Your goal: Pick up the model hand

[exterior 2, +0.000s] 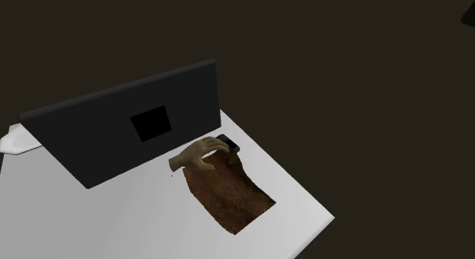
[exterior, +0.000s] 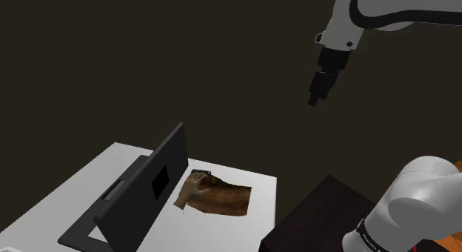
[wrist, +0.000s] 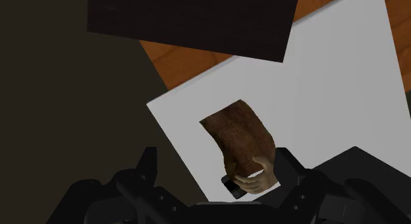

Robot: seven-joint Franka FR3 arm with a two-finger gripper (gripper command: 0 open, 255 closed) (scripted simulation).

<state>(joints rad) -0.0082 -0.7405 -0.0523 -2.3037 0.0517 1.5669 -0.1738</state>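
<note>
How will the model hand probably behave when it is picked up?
The model hand looks rigid and moulded, so it probably stays stiff. Its curled fingers rest on a small black object, which might shift. It lies flat on the brown sheet, so rolling seems unlikely.

- Model hand (exterior: 194, 190): pale tan, skin-toned.
- Cloth (exterior: 228, 199): mottled dark brown with reddish patches.
- Table (exterior: 81, 191): plain whitish grey.
- Panel (exterior: 137, 202): dark grey, with a black square at its centre.
- Gripper (exterior: 314, 101): all black.
- Arm (exterior: 344, 24): white.
- Floor (wrist: 191, 61): orange wood grain.
</note>
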